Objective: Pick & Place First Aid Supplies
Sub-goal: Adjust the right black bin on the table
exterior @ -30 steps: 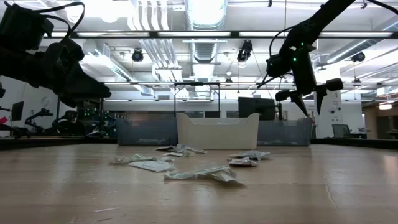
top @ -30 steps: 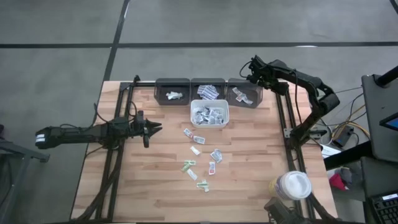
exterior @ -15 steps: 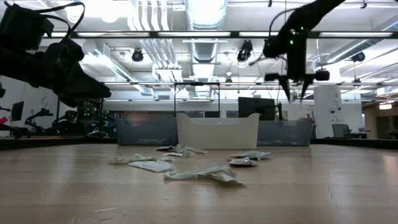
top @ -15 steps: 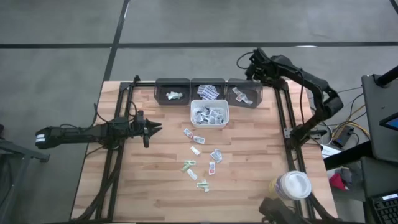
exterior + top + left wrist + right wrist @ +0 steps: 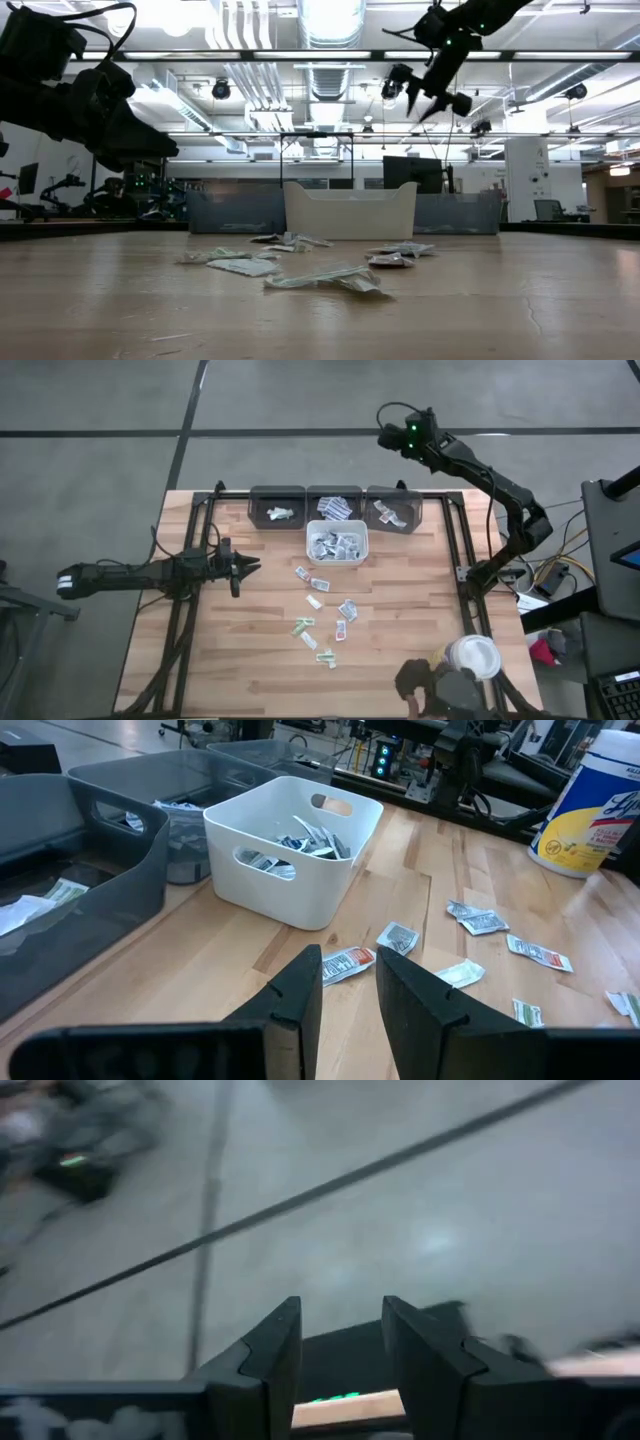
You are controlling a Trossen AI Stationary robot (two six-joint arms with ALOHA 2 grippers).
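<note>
Bins: 3 dark grey plastic bins (image 5: 335, 506) in a row at table's far edge; 1 white plastic handled bin (image 5: 337, 544) just in front.
Sachets: approx 9 small white/greenish flat sachets (image 5: 322, 613) loose mid-table; more in bins.
Tub: 1 white round lidded tub (image 5: 587, 802), label unreadable.
Left gripper (image 5: 250, 567): narrow gap, empty, left of sachets.
Right gripper (image 5: 428, 92): fingers apart, empty, high beyond bins.

We saw a grey concrete floor (image 5: 300, 400) crossed by dark seams beyond the worktop's far edge. Overhead ran silver ducts (image 5: 330, 75) and bright ceiling lights (image 5: 325, 15); dark monitors (image 5: 410, 172) stood behind.
</note>
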